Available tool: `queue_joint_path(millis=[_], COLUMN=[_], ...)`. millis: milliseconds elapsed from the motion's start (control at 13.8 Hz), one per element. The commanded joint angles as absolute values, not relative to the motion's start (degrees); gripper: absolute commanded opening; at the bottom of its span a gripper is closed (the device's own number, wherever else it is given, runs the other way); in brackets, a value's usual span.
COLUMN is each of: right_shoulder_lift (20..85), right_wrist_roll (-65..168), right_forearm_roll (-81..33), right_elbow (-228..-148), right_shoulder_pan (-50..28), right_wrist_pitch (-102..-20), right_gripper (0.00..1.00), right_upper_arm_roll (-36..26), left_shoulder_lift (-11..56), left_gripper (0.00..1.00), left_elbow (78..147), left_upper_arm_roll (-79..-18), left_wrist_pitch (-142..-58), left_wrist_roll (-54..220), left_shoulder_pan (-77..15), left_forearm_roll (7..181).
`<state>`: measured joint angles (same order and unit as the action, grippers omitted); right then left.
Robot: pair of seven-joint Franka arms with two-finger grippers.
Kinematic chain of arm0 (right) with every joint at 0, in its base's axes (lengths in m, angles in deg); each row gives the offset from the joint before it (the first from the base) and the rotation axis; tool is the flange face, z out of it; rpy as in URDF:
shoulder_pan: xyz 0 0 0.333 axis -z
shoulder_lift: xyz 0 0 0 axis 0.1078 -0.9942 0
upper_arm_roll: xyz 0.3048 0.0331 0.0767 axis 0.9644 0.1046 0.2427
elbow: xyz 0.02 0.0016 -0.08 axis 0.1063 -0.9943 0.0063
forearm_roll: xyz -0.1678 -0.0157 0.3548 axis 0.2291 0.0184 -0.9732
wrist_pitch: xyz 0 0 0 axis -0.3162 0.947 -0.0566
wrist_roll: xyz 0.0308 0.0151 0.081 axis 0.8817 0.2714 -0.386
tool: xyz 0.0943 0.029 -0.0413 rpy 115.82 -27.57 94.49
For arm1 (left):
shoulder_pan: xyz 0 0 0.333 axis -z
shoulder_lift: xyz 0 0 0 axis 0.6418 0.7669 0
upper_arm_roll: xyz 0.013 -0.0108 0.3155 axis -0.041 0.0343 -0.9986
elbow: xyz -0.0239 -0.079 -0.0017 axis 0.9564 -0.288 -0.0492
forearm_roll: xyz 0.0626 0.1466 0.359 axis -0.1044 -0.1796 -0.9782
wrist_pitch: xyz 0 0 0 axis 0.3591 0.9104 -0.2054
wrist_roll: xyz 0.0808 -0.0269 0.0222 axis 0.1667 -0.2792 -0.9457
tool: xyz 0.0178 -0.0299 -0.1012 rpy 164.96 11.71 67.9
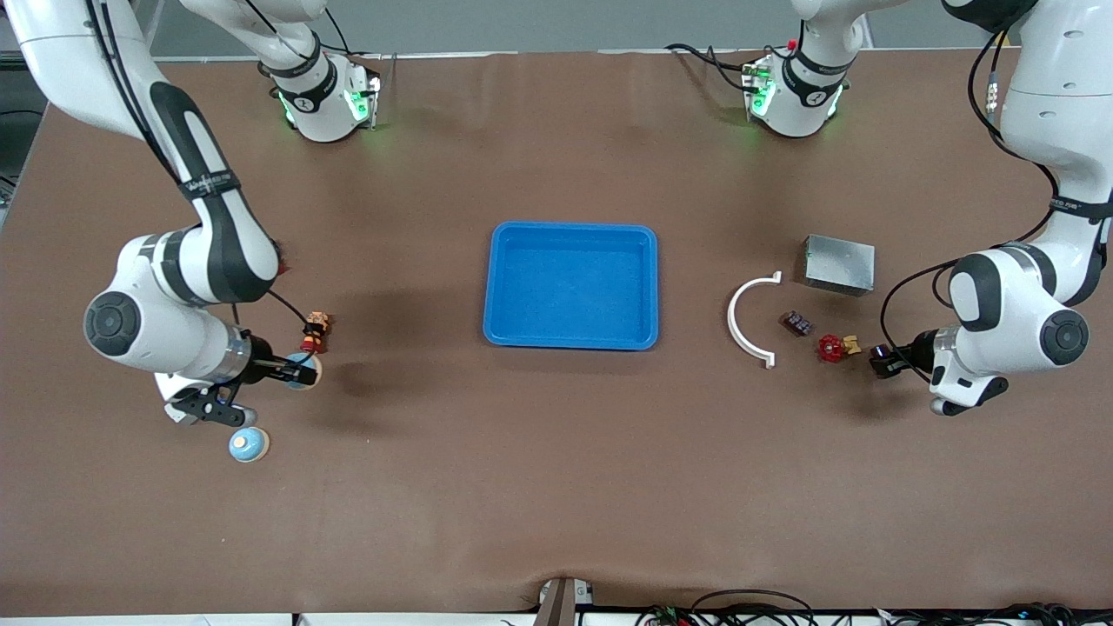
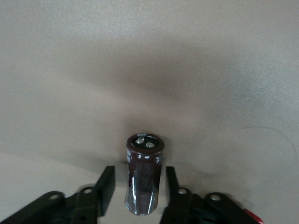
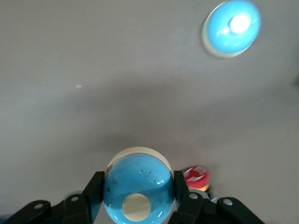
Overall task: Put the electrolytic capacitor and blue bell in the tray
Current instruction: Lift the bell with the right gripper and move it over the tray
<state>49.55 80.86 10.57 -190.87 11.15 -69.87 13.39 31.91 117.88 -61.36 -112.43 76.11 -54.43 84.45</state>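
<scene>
Tray: your blue tray [image 1: 571, 235] sits mid-table between the two arms, with nothing in it.
Left gripper: your left gripper [image 1: 884, 360] [image 2: 138, 186] is closing on the electrolytic capacitor [image 2: 143, 173], a dark cylinder between the fingers [image 2: 106, 183], above the tabletop at the left arm's end, well apart from the tray.
Right gripper: your right gripper [image 1: 300, 373] [image 3: 138, 192] grasps the blue bell [image 1: 306, 370] [image 3: 138, 187] between its fingers [image 3: 94, 186], at the right arm's end, also outside the tray.
Second bell: you have another blue bell [image 1: 249, 445] [image 3: 231, 28] on the table, nearer the front camera.
Nearby: small figurine [image 1: 316, 330], grey metal box [image 1: 838, 264], white curved piece [image 1: 769, 358], red valve [image 1: 832, 348], small dark part [image 1: 796, 323].
</scene>
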Motion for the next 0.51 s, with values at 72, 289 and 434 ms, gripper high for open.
queue_joint_path(millis=[72,289,434], right_shoulder_lift=[55.02,58.01,59.51], right_wrist_roll=[95.62,105.73,112.76], right_forearm_roll=[9.79,9.79,9.88], right_elbow=[-194.34,-194.79,-194.79], right_shoulder_pan=[10.68,8.31,4.37], right_wrist_pitch=[-68.77,-66.15,-65.35], right_gripper=[0.00,0.00,0.00], right_upper_arm_roll=[20.04,24.09,25.06], left_shoulder_lift=[32.44,32.88,32.10], left_gripper=[0.34,0.00,0.00], left_elbow=[117.10,117.01,116.75], left_upper_arm_roll=[-61.41,-61.41,-61.41], left_wrist_pitch=[-112.31,-112.31,-111.70], left_wrist_roll=[75.54,75.97,76.06], left_shoulder_pan=[-54.25,-54.34,-54.34], left_forearm_roll=[82.47,82.21,82.21])
